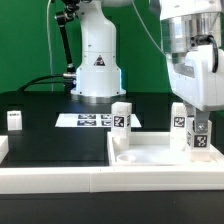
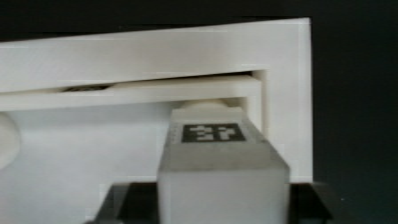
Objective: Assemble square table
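The square table's white tray-like top lies at the front on the exterior view's right. My gripper hangs over the top's right end, shut on a white leg that stands upright with its lower end at the tray. In the wrist view the held leg shows its tag between my dark fingers, and its far end meets a corner of the top. The gripper sits mostly below the picture's edge.
Two more legs stand inside the top, one at its left and one just beside my gripper; a loose one lies on the black surface at the far left. The marker board lies before the arm's base. A long white rail runs along the front.
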